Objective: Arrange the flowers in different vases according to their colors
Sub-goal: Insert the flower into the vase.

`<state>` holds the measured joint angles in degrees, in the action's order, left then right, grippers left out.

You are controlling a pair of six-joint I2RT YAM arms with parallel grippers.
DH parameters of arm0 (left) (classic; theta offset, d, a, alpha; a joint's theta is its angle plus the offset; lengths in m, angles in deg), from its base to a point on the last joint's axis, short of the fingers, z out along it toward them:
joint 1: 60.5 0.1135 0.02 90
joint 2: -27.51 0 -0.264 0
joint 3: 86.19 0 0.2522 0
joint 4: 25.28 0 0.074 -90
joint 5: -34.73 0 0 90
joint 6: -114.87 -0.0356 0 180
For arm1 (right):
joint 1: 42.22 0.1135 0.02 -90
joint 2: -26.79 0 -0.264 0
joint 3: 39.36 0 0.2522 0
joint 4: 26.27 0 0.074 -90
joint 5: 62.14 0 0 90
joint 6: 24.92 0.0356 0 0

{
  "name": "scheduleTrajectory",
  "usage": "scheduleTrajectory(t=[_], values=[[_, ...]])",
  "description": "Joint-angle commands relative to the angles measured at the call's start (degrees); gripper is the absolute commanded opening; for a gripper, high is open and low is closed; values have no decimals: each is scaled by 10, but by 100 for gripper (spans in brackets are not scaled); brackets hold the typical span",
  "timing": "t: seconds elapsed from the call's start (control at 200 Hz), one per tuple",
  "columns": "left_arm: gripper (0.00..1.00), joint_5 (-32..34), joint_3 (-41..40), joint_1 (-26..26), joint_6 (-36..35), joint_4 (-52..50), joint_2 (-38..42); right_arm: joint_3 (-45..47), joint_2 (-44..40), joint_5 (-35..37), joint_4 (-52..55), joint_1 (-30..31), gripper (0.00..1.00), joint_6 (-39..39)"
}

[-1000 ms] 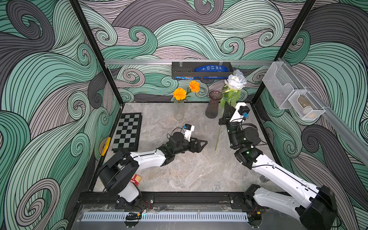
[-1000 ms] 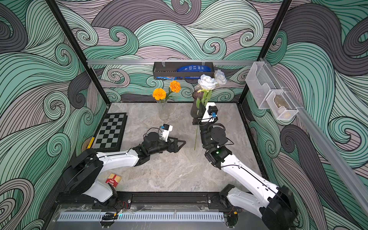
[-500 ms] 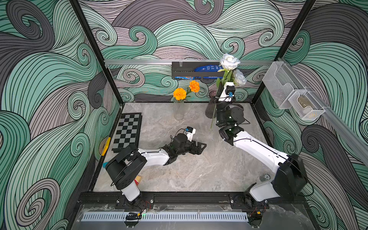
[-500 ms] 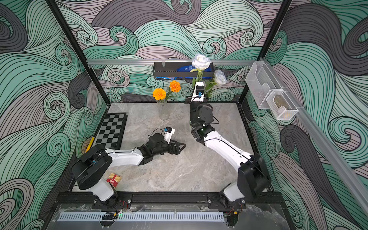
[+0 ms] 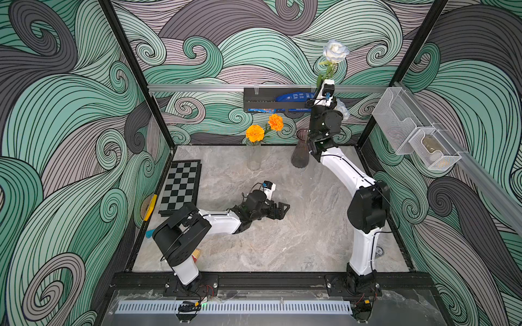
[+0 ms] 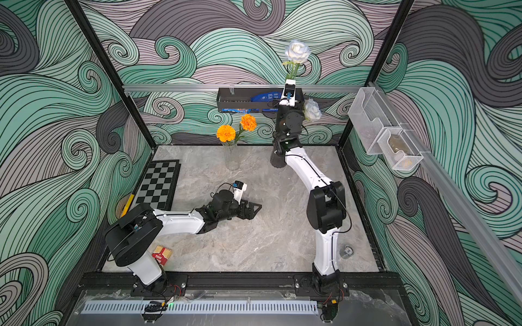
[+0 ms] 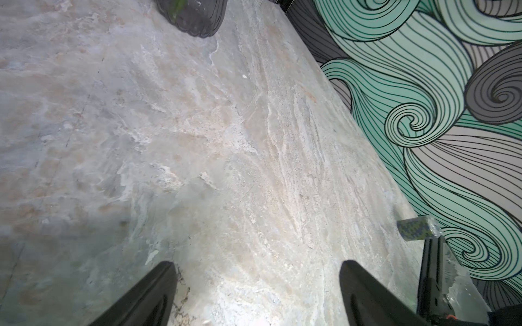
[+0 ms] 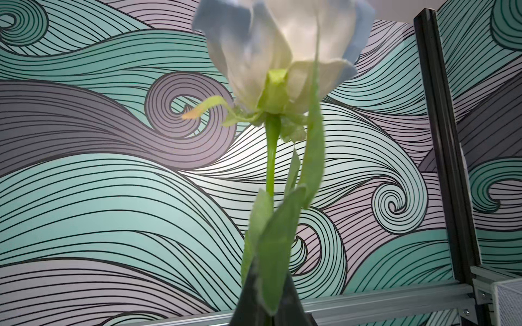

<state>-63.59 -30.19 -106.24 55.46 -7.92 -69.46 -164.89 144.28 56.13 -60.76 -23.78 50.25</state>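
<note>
Right wrist view: the right claw [image 8: 271, 285] pinches the white rose [image 8: 282, 48] by its stem, upright, bloom topmost, higher than half a second ago, close to the back wall [image 5: 254, 42] near the purple vase [image 5: 300, 152]. The left claw [image 7: 257, 271] gapes empty, low over wide bare counter [image 5: 296, 225]

Our right arm [image 5: 343, 169] reaches high at the back, right gripper [image 8: 267, 282] pointing up, pinched on the stem of the white rose [image 5: 335, 51]. Our left arm [image 5: 220, 221] stretches low, left gripper [image 7: 257, 271] spread wide.
</note>
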Motion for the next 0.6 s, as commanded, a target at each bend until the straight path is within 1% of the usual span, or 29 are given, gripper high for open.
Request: scheduleTrajectory(t=[0.0, 0.175, 0.335, 0.38, 0.44, 0.48, 0.51, 0.53, 0.595], values=[[93, -20, 17, 7, 1, 2, -14, -51, 38, -42, 29, -18, 0, 24], [93, -29, 21, 9, 3, 3, -19, -83, 91, -58, 12, -35, 0, 45], [93, -23, 19, 13, 1, 3, -18, -45, 103, -62, 9, -38, 0, 66], [93, -23, 19, 13, 2, 2, -19, -23, 98, -65, 8, -38, 7, 76], [93, -25, 18, 13, 4, 3, -18, 18, 87, -63, -11, -35, 19, 87], [93, -27, 17, 13, 5, 6, -18, 43, 79, -62, -26, -34, 29, 93], [93, -27, 16, 13, 6, 7, -18, 59, 75, -61, -38, -33, 39, 98], [93, -26, 15, 13, 7, 8, -18, 66, 72, -59, -40, -33, 43, 101], [93, -22, 14, 13, 8, 11, -19, 82, 62, -56, -31, -32, 48, 111]])
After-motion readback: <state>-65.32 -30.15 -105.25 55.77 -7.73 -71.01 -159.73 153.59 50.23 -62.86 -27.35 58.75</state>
